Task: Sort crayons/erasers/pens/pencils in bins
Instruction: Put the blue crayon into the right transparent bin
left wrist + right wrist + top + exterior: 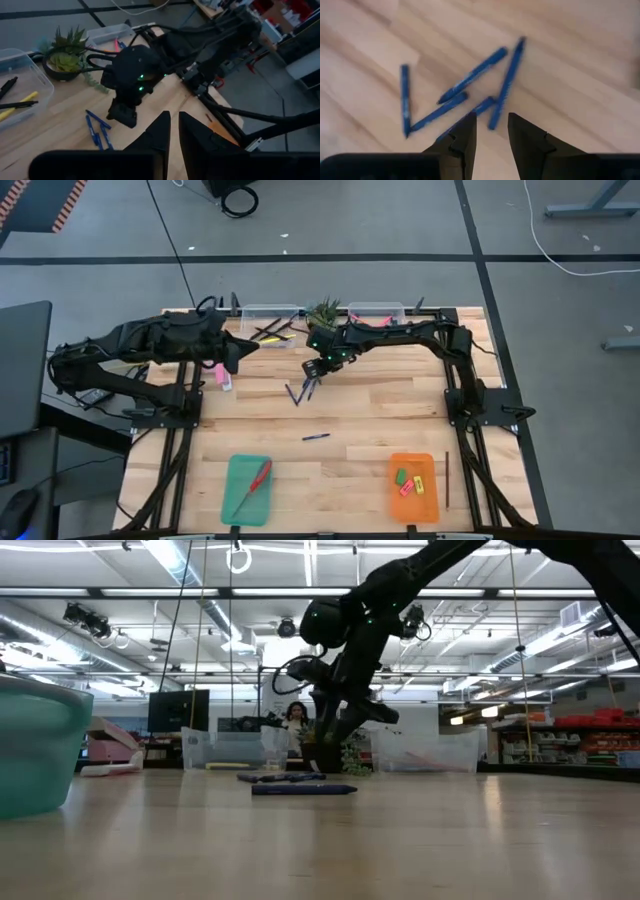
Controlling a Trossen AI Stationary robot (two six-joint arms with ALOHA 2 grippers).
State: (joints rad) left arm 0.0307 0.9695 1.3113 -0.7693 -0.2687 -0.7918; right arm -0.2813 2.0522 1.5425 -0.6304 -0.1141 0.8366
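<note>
My right gripper (pixel 490 131) hangs part-open, empty, above 5 slim blue pens (pixel 472 75) mid-table. Erasers (pixel 410 482) sit in orange flat tray (pixel 412 464); pens remain unsorted. Left gripper (pixel 171 130) narrow, empty.

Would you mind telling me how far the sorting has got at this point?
Partly done. Erasers already lie in the orange tray, and pencils sit in the clear bin at the far edge. In hand: the right gripper, open and empty, hovers over a cluster of blue pens. Left: those pens and a lone pen mid-table. The left gripper waits over the table's left side.
</note>
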